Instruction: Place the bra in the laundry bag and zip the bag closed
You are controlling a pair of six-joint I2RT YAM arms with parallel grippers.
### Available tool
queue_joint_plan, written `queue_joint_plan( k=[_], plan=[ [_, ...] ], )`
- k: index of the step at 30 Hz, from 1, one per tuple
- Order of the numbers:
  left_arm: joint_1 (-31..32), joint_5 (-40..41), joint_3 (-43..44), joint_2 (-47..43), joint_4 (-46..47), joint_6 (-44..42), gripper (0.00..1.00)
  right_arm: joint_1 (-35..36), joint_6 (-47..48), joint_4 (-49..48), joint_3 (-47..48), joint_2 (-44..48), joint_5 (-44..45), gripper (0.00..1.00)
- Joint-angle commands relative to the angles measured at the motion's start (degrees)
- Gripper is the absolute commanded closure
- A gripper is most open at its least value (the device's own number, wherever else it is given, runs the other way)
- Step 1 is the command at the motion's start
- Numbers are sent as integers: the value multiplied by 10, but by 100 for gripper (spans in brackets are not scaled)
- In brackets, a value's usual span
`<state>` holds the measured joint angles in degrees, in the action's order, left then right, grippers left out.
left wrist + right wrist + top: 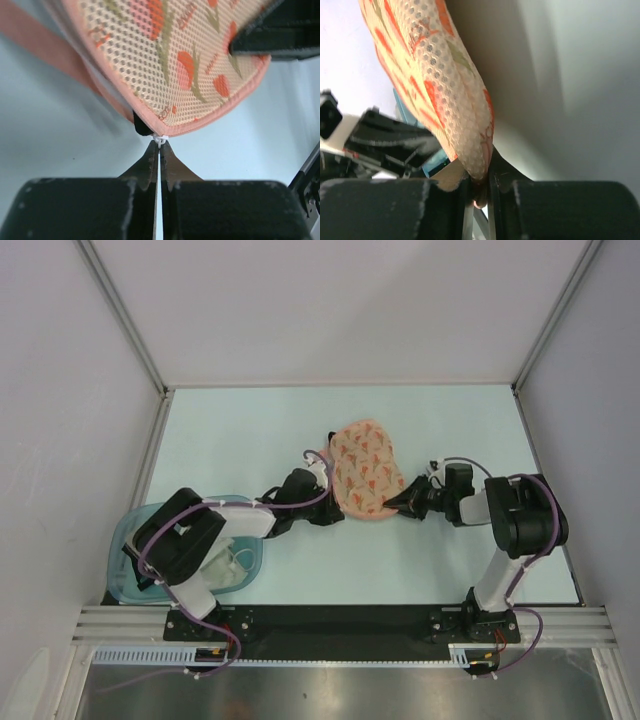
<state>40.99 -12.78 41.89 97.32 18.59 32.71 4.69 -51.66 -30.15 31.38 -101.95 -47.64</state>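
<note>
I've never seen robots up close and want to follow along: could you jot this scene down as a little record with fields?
bag: between the two arms
left jaws: shut on small white tab at bag's rim
right jaws: shut on bag's opposite edge
bra: in the bag, partly sticking out
tub: near left, white garment inside

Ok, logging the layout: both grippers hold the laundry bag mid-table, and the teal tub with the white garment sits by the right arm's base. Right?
Not quite. The top external view shows the teal tub with the white garment by the left arm's base, not the right. The rest stands: the left gripper and the right gripper both hold the laundry bag mid-table.
</note>
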Motion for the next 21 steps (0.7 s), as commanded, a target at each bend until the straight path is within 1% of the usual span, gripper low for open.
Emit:
queue_joint_plan(
  k=[1, 2, 3, 4, 5, 6, 8, 9, 11, 12, 13, 14, 16, 19, 21],
  plan=[
    [31, -4, -10, -30, -9, -17, 100, -9, 55, 62, 88, -38, 16, 83],
    [48, -3, -7, -30, -3, -12, 100, -9, 65, 74, 102, -41, 33, 80],
    [53, -6, -4, -28, 2, -5, 100, -9, 71, 104, 114, -44, 42, 70],
    [58, -11, -2, -26, 9, 11, 100, -10, 79, 122, 141, -47, 49, 64],
    [63, -15, 3, -21, 22, 18, 100, -8, 86, 139, 148, -46, 58, 56],
    [64, -15, 6, -20, 28, 25, 100, -9, 83, 148, 149, -42, 61, 41],
    [64, -22, 13, -11, 44, 46, 100, -6, 68, 136, 121, -12, 68, 28],
    [65, -22, 18, -6, 45, 50, 100, -4, 64, 132, 107, 2, 71, 18],
    [64, -31, 34, 4, 50, 55, 100, -3, 35, 107, 51, 51, 83, 10],
    [64, -35, 38, 8, 50, 58, 100, 6, 21, 92, 30, 68, 87, 8],
    [64, -39, 46, 10, 51, 59, 100, 12, 6, 76, -11, 101, 90, 8],
    [64, -41, 50, 12, 50, 59, 100, 22, -4, 57, -24, 112, 98, 7],
    [64, -43, 57, 16, 48, 60, 100, 54, -27, 51, -52, 133, 117, 7],
    [65, -45, 57, 14, 48, 61, 100, 86, -64, 13, -74, 164, 145, 8],
    [66, -45, 54, 9, 46, 62, 100, 100, -77, 8, -75, 177, 161, 10]
  ],
)
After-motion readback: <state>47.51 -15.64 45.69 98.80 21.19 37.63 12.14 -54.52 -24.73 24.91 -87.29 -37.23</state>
